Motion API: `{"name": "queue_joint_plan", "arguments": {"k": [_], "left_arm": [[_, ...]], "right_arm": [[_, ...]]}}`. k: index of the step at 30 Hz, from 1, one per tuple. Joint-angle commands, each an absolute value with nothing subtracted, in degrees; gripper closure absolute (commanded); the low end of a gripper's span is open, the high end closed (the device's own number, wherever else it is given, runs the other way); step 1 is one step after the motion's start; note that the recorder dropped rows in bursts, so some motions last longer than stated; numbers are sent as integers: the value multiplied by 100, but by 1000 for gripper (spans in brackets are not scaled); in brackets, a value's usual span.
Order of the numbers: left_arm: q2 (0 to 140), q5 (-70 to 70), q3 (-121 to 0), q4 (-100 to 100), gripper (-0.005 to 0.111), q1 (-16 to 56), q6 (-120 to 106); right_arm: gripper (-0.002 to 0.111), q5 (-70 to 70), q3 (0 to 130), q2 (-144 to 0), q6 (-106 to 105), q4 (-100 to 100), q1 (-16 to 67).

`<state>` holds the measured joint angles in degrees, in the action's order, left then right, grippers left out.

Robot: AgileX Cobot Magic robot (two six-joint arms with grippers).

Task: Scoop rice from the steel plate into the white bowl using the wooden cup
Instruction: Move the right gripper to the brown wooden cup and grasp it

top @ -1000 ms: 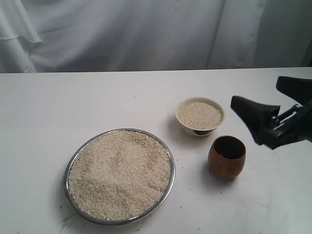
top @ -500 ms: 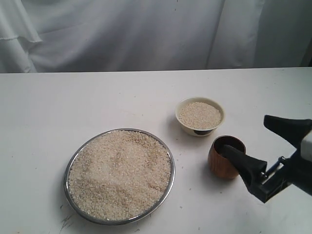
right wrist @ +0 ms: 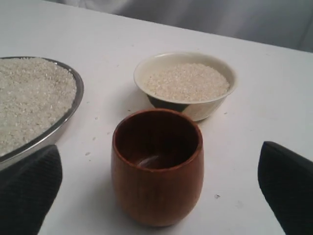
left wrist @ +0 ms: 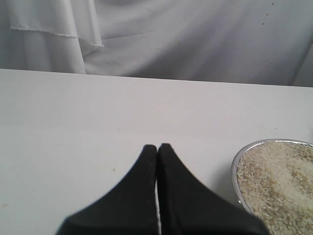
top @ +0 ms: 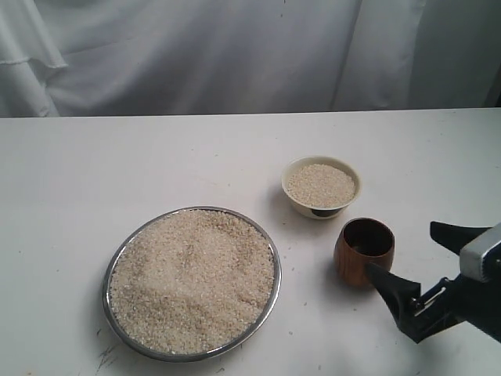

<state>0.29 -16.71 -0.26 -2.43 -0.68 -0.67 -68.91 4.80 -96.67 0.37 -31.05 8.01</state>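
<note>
Rice (top: 192,278) lay in a broad loose heap filling the steel plate (top: 105,291) at the near left of the table (top: 156,157). A smaller share of it already sat in the white bowl (top: 297,205), further back and to the right. The wooden cup (top: 364,262) stood upright and empty on the table, near the bowl but apart from it, and just right of the plate.

The right claw (top: 400,247) was spread wide and gripped nothing. It sat low over the table, aimed at the cup from the right. In the right wrist view its 2 fingers (right wrist: 29,191) framed the cup from either side, yet the cup stood ahead of them, not between them. The left claw (left wrist: 157,147) was closed on nothing, its tips pressed together, hanging over bare table beside the plate's edge.

By my reading, the step in hand was the approach to pick up the cup, with no scoop begun from this position. The next move probably called for pushing the right claw forward until both fingers straddled the cup's barrel, then closing squarely across its widest part. The glossy, rounded wall looked likely to slip or tip under an off-centre squeeze.
</note>
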Motion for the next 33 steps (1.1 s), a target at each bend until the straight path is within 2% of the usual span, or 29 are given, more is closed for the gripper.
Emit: {"name": "queue_joint_plan", "arguments": {"k": [1, 10, 33], "left_arm": [[0, -1634, 0, -248, 107, -60, -49], [0, -1634, 0, -248, 107, -60, -49], [0, -1634, 0, -248, 107, -60, -49]], "right_arm": [[3, -6996, 784, -10296, -90, -3424, 770], [3, -6996, 1140, -11207, -51, -3707, 770], [3, -6927, 2092, -11777, 450, -3852, 770]]}}
